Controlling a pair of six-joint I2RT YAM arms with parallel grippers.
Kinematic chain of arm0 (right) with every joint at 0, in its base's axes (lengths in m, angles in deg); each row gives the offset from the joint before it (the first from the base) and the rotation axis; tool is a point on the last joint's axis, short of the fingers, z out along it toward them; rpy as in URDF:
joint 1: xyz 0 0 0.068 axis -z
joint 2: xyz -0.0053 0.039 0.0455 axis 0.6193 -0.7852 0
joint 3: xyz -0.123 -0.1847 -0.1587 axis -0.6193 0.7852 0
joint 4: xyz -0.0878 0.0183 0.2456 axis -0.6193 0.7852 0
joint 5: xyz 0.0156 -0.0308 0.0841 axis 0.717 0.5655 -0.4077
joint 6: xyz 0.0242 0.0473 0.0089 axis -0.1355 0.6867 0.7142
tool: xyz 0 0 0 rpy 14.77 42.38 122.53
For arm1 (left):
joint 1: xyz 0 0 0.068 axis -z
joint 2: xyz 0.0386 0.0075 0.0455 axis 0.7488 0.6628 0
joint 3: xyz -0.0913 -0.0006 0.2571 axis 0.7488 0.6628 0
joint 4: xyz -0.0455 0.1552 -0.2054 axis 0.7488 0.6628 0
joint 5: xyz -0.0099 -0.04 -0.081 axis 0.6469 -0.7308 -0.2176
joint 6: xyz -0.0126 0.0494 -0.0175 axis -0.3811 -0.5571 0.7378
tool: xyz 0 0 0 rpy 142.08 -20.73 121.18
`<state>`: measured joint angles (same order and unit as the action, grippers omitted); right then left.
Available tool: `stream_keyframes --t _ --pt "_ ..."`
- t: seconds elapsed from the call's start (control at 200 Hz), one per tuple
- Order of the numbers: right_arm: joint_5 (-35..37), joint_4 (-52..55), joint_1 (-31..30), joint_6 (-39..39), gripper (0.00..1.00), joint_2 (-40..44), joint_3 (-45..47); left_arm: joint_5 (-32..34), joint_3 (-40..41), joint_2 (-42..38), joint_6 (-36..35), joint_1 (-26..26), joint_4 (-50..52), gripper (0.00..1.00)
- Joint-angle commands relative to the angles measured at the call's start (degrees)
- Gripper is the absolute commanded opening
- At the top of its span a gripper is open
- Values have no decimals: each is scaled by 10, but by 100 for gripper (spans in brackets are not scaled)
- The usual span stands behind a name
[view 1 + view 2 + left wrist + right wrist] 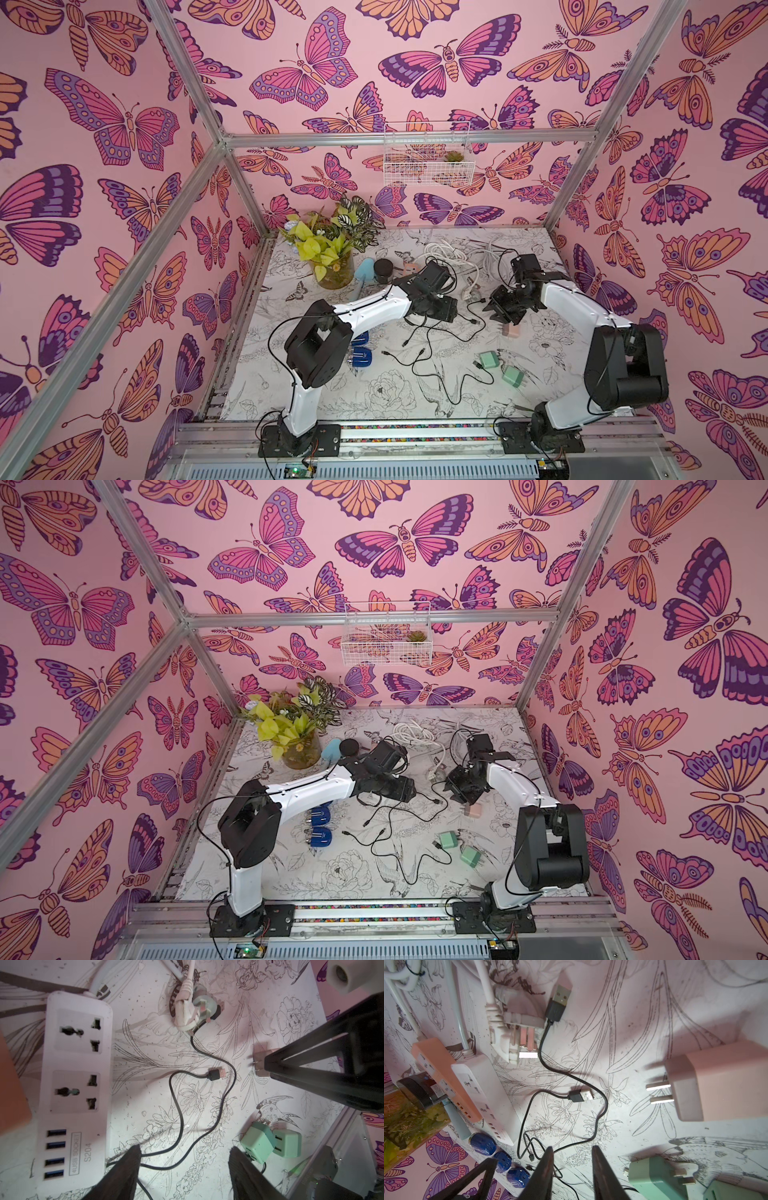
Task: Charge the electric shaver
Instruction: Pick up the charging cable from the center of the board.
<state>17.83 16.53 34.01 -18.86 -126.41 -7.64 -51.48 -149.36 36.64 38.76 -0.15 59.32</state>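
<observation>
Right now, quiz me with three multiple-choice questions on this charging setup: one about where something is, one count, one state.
1. Where is the pink adapter?
A) lying near the right gripper
B) in the wire basket
C) plugged into the strip

2. How many USB ports has the white power strip?
A) two
B) four
C) six

3. The strip's two sockets are:
A) both empty
B) one filled
C) both filled

Answers:
1 A, it lies loose by that gripper.
2 B, four blue ports sit in a row.
3 A, no plug sits in either.
</observation>
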Motion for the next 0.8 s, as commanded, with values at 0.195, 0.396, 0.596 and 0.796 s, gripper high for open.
stream_keyframes --t 0.195,0.396,0.596,0.796 --pt "-40 -26 4 49 33 5 29 27 -44 75 -85 8 27 60" --pt "-64 -64 4 97 31 5 57 40 -53 91 -95 9 26 42" --pt "-93 -118 3 165 32 9 86 57 -45 48 -129 16 25 0" --pt "-106 -164 4 241 36 30 84 62 -1 -23 -149 18 19 0"
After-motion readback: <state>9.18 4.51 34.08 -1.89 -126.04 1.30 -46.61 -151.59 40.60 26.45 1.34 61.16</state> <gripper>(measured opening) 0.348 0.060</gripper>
